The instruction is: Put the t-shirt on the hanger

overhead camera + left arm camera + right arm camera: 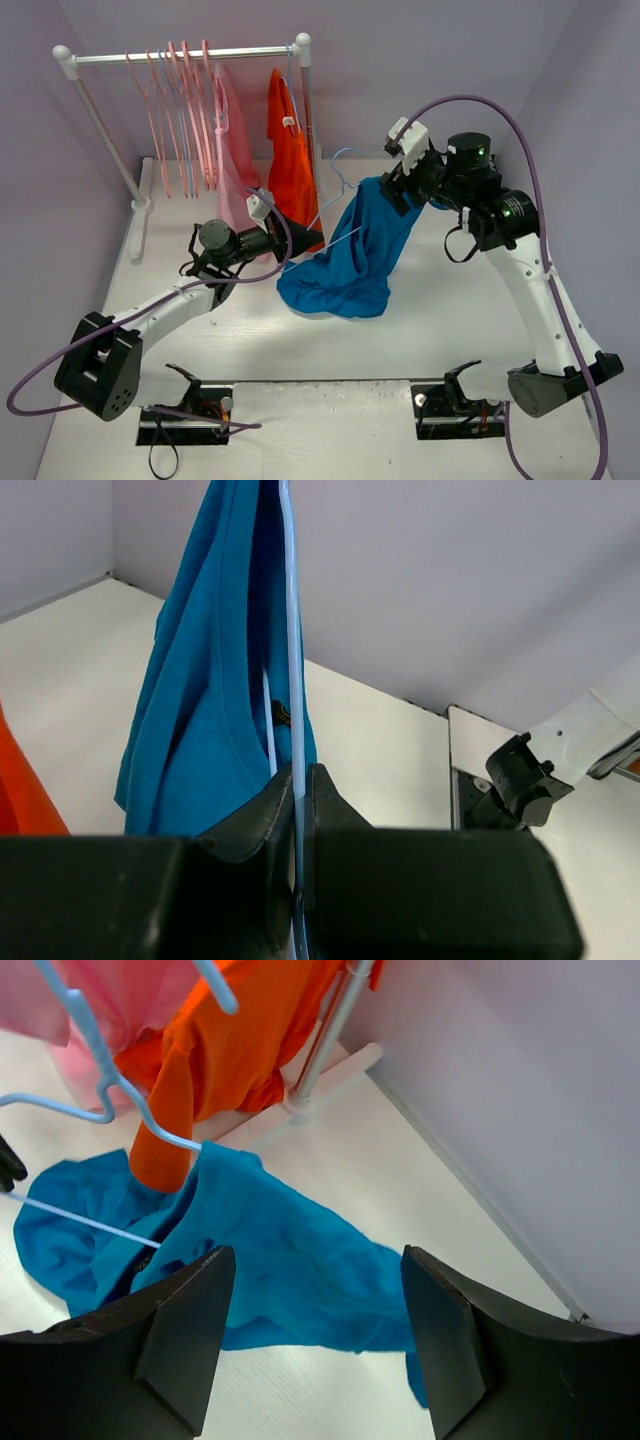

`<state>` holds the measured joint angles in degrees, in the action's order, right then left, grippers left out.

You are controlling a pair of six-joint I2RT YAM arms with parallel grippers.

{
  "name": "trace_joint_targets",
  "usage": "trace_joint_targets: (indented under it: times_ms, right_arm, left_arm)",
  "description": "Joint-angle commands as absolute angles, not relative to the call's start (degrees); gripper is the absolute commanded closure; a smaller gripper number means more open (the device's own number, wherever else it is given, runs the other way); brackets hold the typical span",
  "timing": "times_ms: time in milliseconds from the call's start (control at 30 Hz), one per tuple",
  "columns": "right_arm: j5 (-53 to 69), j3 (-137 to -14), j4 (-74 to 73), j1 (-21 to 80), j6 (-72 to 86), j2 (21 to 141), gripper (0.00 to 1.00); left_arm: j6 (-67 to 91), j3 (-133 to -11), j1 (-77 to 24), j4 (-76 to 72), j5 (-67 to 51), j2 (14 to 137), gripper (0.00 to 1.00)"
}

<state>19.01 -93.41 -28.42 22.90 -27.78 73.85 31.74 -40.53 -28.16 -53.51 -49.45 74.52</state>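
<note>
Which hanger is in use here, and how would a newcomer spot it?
Find the white clothes rack at the back left of the table, an orange garment hanging at its right end. Just right of that garment, off the rail, a thin hanger pokes into the blue t-shirt, pinched by the left gripper. It is pale blue, unlike the pink hangers on the rail.

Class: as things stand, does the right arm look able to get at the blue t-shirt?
Probably yes: the right pincer is open right by the t-shirt, nothing between them; the left pincer grips the hanger off to one side.
</note>
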Motion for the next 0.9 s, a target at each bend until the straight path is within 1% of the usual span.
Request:
trace_joint_targets:
  times_ms: [0, 167, 300, 433, 500, 533, 633, 733, 767, 800, 833, 867]
  right_arm:
    - [27.0, -95.5, -28.2, 22.1, -33.2, 76.4, 0.35]
    - [29.0, -96.9, -30.3, 22.1, -35.0, 78.9, 0.34]
    - [30.3, -96.2, -30.7, 22.1, -35.3, 79.5, 0.39]
    - [32.6, -96.1, -30.8, 22.1, -35.3, 79.4, 0.54]
    - [33.6, -95.8, -30.8, 22.1, -35.3, 79.3, 0.72]
    - [33.6, -95.6, -30.8, 22.1, -35.4, 78.9, 0.78]
    - [33.7, -94.6, -30.9, 22.1, -35.7, 77.7, 0.98]
    - [33.9, -93.7, -30.8, 22.1, -35.7, 76.3, 1.00]
    - [34.0, -93.5, -30.8, 22.1, -35.6, 75.9, 1.00]
    - [34.0, -93.4, -30.8, 22.2, -35.6, 75.5, 1.00]
    - [34.0, -93.1, -30.7, 22.2, -35.4, 74.9, 1.00]
    - [33.9, -92.5, -30.6, 22.2, -35.5, 74.1, 1.00]
  left_arm:
    - [31.1, -45.3, -28.1, -59.0, -53.5, 71.8, 1.00]
    - [30.0, -46.0, -28.1, -56.7, -54.6, 70.3, 1.00]
    - [29.5, -46.9, -28.2, -55.1, -55.4, 69.8, 1.00]
    - [29.5, -47.8, -28.1, -54.3, -56.8, 70.4, 1.00]
    - [29.2, -48.8, -28.1, -53.6, -57.6, 70.8, 1.00]
    - [29.0, -48.9, -27.9, -52.8, -57.8, 71.1, 1.00]
    - [27.9, -50.9, -26.9, -48.9, -58.1, 71.3, 1.00]
    - [26.9, -53.6, -24.3, -44.3, -57.7, 71.2, 1.00]
    - [26.8, -54.5, -23.6, -43.2, -57.7, 71.2, 0.98]
    - [26.8, -55.4, -22.9, -42.1, -57.7, 71.2, 0.94]
    - [26.6, -57.1, -22.1, -39.6, -57.2, 71.1, 0.87]
    - [26.0, -59.5, -21.4, -35.5, -56.5, 71.0, 0.77]
